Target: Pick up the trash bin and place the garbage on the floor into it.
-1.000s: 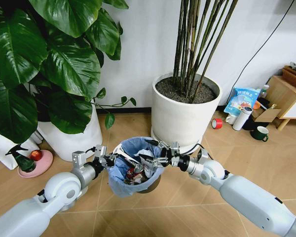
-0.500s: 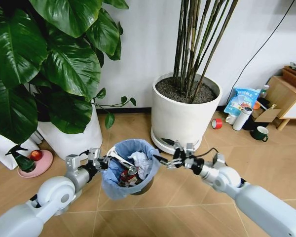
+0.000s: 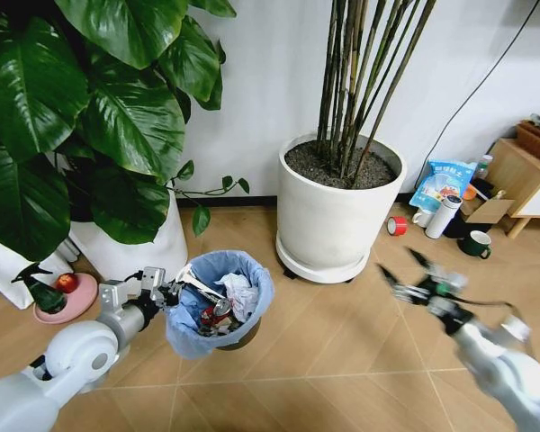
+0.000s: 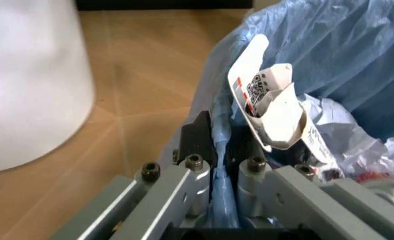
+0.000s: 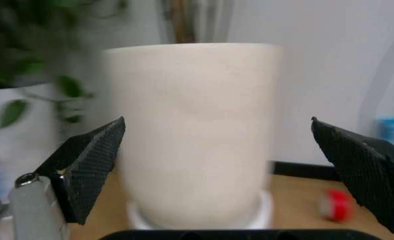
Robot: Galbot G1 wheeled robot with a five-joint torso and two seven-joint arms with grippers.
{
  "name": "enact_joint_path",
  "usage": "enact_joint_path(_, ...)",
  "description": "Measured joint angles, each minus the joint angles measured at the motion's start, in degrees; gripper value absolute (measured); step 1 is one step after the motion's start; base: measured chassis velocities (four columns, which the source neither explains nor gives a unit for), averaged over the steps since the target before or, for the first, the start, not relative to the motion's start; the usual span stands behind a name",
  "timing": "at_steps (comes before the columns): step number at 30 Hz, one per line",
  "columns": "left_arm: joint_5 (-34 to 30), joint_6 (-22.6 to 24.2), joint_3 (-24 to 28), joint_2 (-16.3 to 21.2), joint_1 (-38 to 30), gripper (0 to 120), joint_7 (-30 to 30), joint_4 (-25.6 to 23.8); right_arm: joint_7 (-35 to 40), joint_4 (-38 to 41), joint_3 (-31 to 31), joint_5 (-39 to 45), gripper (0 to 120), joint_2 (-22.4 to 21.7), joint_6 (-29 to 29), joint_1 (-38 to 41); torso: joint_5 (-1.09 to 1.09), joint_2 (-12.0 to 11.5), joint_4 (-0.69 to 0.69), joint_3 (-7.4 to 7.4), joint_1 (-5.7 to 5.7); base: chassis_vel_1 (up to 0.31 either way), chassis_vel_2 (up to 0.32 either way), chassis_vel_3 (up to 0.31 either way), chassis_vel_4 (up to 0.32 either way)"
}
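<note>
Head view: left tool (image 3: 173,292) clamps the trash bin (image 3: 218,306) by its bagged rim above the floor (image 3: 342,333), garbage (image 3: 238,293) inside; right tool (image 3: 405,274) spread wide, well apart from it.

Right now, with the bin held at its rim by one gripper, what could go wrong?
The left gripper pinches only the trash bin rim and its thin blue liner, so the bin might slip or tilt. The garbage sits high inside and could spill onto the floor. The right gripper, open, swings close to the white plant pot.
</note>
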Motion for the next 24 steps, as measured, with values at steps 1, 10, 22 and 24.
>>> enact_joint_path(1, 0.3, -0.1, -2.0, -0.1, 2.0, 0, 0.1, -0.4, 0.7, 0.1, 0.9, -0.9, 100, 2.2, 0.4, -0.6, 0.02, 0.0, 0.03, 0.00, 0.00, 0.000, 0.000, 0.000, 0.000)
enact_joint_path(10, 4.7, -1.1, -14.6, -3.3, 14.8, 0, 3.1, -1.9, 1.8, 0.3, 3.1, -3.6, 100, 12.0, 1.3, -4.5, -0.02, 0.0, 0.05, 0.01, 0.00, 0.000, 0.000, 0.000, 0.000)
enact_joint_path(22, 11.7, -3.3, -30.3, -12.5, 29.2, 0, 8.5, -3.9, 3.9, 2.6, -3.9, -5.3, 100, 13.5, 4.2, -7.3, -0.01, 0.0, 0.05, 0.01, 0.00, 0.000, 0.000, 0.000, 0.000)
enact_joint_path(24, 12.9, -4.0, -32.1, -14.5, 31.4, 0, 9.5, -3.9, 3.8, 2.6, -5.4, -6.2, 100, 13.4, 4.6, -7.3, 0.01, 0.0, 0.05, 0.01, 0.00, 0.000, 0.000, 0.000, 0.000)
